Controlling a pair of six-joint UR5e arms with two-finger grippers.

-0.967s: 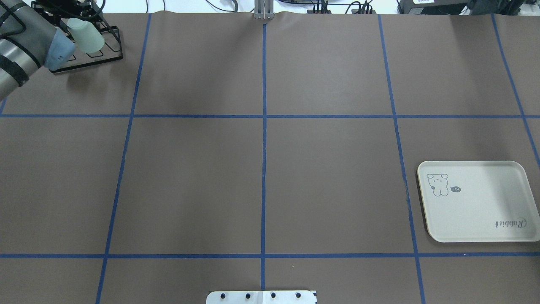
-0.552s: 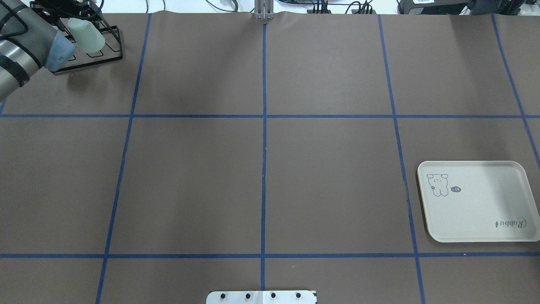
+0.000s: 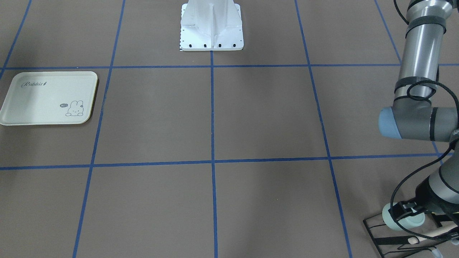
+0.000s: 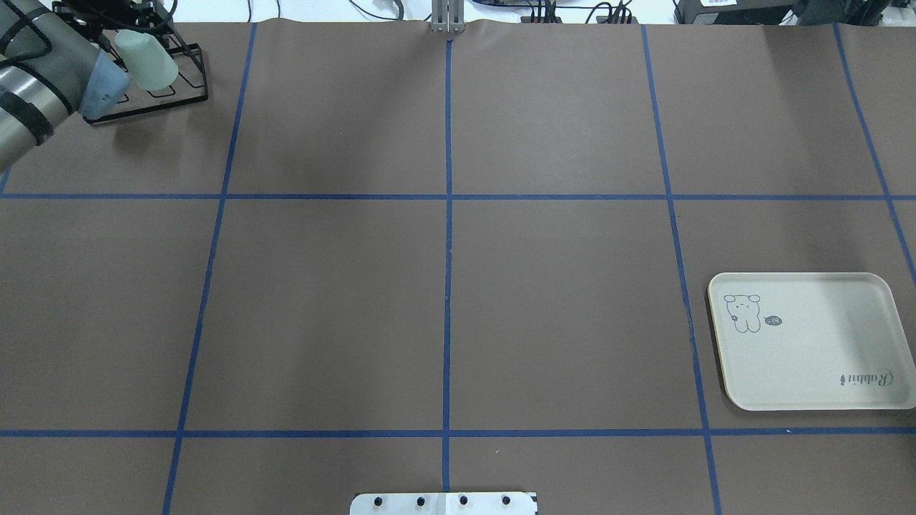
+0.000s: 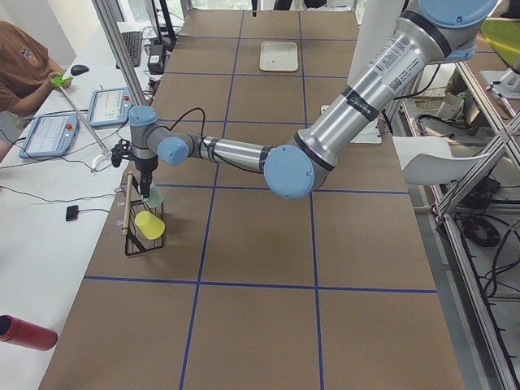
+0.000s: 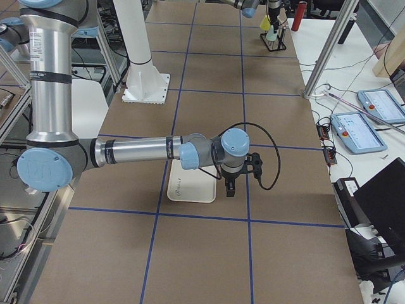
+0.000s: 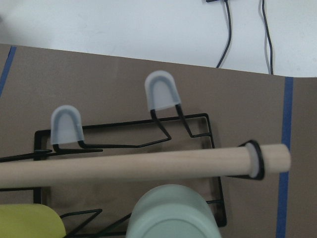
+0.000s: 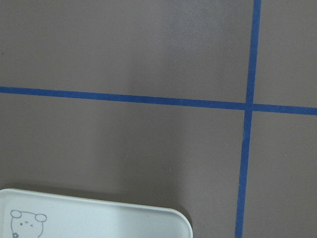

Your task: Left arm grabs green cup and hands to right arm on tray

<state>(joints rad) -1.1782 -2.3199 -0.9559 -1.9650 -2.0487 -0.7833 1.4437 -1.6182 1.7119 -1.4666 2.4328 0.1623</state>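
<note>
- Step in hand: the grasp phase. The left gripper (image 3: 407,212) is at the green cup (image 3: 403,218), which sits on the black wire rack (image 3: 398,238) at the far left corner of the surface (image 4: 444,286). The hand-over has not begun.
- Left gripper state: in the front-facing view its black fingers straddle the cup body but are still wide open, just starting to close — contact is a judgement, since cables and the wrist hide part of the grip.
- Right gripper (image 6: 231,189): it hangs over the surface just beside the tray (image 4: 809,340). It shows only from the side, so whether it is apart or together cannot be told.
- Next move: close on the cup, lift it clear of the rack's rubber-capped prongs (image 7: 161,91) and wooden dowel (image 7: 129,166) without snagging, then carry it across the surface toward the right arm. The tray is well apart from the rack, so a long transfer is needed.
- Cup appearance: pale mint green, smooth, tapered, no handle — mounted mouth-down and tilted on the rack, flat base facing the left wrist camera.
- Adjacent item: a yellow cup (image 5: 149,224) sits just beside it on the same rack; avoid disturbing it.
</note>
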